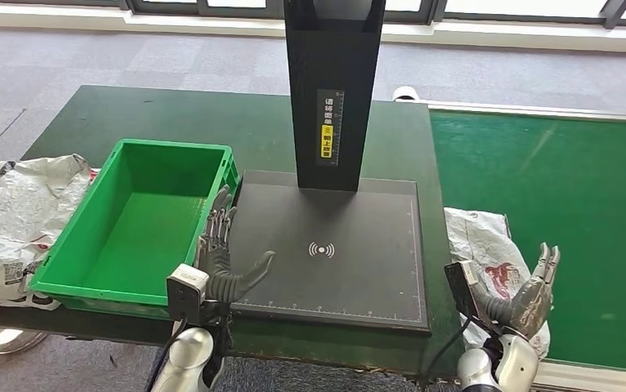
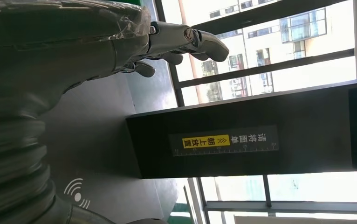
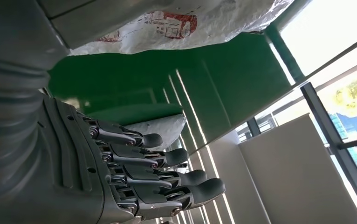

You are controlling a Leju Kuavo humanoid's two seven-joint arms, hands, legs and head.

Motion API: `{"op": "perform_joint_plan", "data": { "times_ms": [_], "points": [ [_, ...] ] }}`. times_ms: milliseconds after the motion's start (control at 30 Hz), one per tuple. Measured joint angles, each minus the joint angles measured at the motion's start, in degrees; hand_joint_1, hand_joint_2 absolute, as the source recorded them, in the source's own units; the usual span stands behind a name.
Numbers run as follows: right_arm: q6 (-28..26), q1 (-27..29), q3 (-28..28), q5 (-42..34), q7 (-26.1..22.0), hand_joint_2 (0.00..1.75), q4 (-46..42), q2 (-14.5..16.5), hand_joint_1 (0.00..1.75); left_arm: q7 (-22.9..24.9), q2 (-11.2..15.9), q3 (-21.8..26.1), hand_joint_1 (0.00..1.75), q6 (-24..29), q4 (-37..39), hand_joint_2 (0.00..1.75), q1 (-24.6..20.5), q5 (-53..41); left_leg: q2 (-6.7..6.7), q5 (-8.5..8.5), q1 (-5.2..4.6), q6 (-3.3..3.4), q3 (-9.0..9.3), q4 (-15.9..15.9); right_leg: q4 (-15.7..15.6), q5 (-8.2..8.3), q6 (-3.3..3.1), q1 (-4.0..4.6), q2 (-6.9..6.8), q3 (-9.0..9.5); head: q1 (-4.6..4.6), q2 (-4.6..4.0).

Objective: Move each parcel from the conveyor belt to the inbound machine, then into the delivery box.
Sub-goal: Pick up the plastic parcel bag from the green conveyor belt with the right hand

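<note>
One parcel (image 1: 489, 245) lies on the belt (image 1: 571, 212) just beside the spread, empty right hand (image 1: 530, 298); scanner pad (image 1: 334, 245) and box (image 1: 142, 220) look bare (left hand (image 1: 224, 261) idle, fingers apart), so seemingly everything remains.

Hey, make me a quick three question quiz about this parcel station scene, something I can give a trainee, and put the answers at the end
1. True or false: the green delivery box already has a parcel in it.
2. Which hand is nearest the white parcel lying on the conveyor belt? A) left hand B) right hand C) neither, a person is holding it
3. Fill in: the wireless symbol is printed on the flat black ____ of the inbound machine.

Key
1. False: its inside shows bare green floor.
2. B: the right hand is open beside the parcel, holding nothing.
3. Pad (the scanning plate between box and belt).
</note>
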Motion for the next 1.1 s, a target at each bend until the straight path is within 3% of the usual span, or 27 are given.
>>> {"op": "perform_joint_plan", "data": {
  "times_ms": [400,633,867,1000,1100],
  "points": [
    [0.47,-4.49,-1.03,1.30,10.72,1.75,15.21,-2.62,0.00,0.00,0.00,0.34,0.00,0.07,-0.81,1.75,0.29,-0.14,0.00,0.00,0.00,0.00,0.01,0.00,0.00,0.00,0.00,0.01,0.00,0.00,0.00,0.00],
    [6.29,-7.23,-0.51,1.61,21.29,1.75,25.22,-5.08,0.00,0.01,0.00,0.35,0.00,0.57,-0.46,1.75,0.23,0.11,0.05,0.00,0.01,0.00,0.06,0.00,0.00,0.00,0.00,0.03,0.04,0.03,-0.02,0.00],
    [10.43,-9.33,0.50,2.96,24.78,1.75,29.87,-6.24,0.05,0.02,0.00,0.35,0.00,1.00,-0.45,1.75,0.22,0.21,0.15,-0.02,0.02,0.01,0.31,0.00,-0.04,0.01,0.01,0.06,0.13,0.26,-0.02,0.00],
    [12.19,-9.94,1.03,3.37,25.25,1.75,31.18,-6.62,1.74,0.02,0.00,0.35,0.00,0.99,-0.43,1.75,0.22,0.21,0.23,-0.02,0.02,0.02,0.46,0.00,-0.06,0.04,0.05,0.07,0.18,0.39,-0.02,0.00],
    [13.24,-10.10,1.48,3.78,25.36,1.75,31.71,-6.88,1.75,0.02,0.00,0.35,0.00,0.84,-0.42,1.75,0.21,0.21,0.27,-0.02,0.02,0.02,0.60,0.00,-0.07,0.05,0.06,0.07,0.21,0.51,-0.02,0.00]
  ]
}}
